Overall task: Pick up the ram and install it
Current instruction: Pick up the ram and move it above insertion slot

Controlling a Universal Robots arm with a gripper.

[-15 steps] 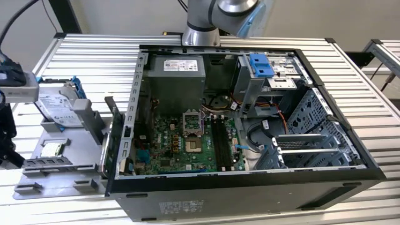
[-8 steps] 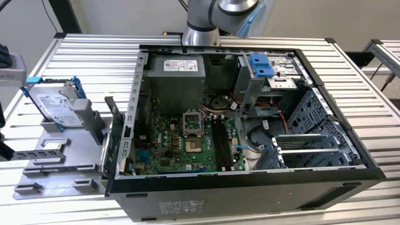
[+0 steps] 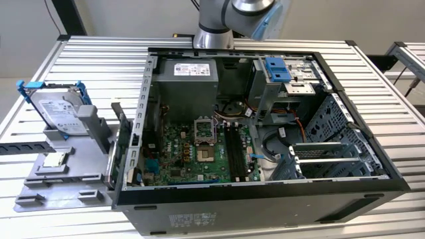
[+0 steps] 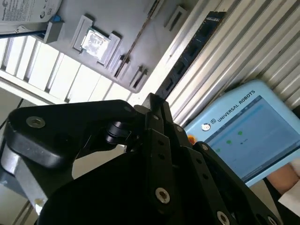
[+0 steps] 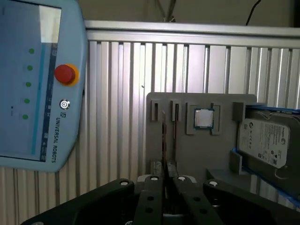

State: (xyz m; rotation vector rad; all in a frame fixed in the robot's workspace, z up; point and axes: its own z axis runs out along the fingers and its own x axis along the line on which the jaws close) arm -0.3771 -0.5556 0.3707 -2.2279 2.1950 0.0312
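Ram (image 5: 163,136) sat, as far as I could judge, pinched in the end effector (image 5: 164,177). Its fingers (image 5: 154,197) stood almost together, with little more than the board's thickness between them. So the thing I was after lay not off to one side but in the grip itself, running outward from the fingertips with its long axis crosswise to the closing direction. In the first wrist view I got it edge-on: a thin dark line laid over the grey tray (image 5: 187,154) below, in line with the tray's upright holders. The processor chip (image 5: 204,118) sat beside that line and the hard drive (image 5: 265,140) stood past the chip. The second wrist view gave me the ram's (image 4: 187,58) flat face where the first gave me its edge, a dark strip with a row of chips reaching away from the fingertips. Both wrist views showed a blue pendant (image 5: 42,93), with bare bench (image 5: 117,117) between it and the tray. The exterior view added the open computer case (image 3: 265,209), just beside the tray on the exterior view's right, its black memory slots (image 3: 234,144) bare. I judged that the held ram's axis lay across the line of those slots rather than along it, though that reading was rough.
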